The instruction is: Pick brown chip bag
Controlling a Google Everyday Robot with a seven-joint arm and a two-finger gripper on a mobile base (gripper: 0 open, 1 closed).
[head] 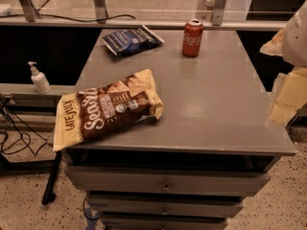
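Observation:
The brown chip bag lies flat on the front left corner of the grey table. It has a dark brown centre with white script and cream-yellow ends. Its "LATE JULY" end hangs slightly over the table's left edge. My gripper shows as cream-coloured parts at the right edge of the view, beside the table's right side. It is well apart from the bag and nothing shows in it.
A smaller dark blue bag lies at the table's back left. A red Coca-Cola can stands at the back centre. A white pump bottle stands on a ledge to the left. Drawers sit below the tabletop. Cables lie on the floor at left.

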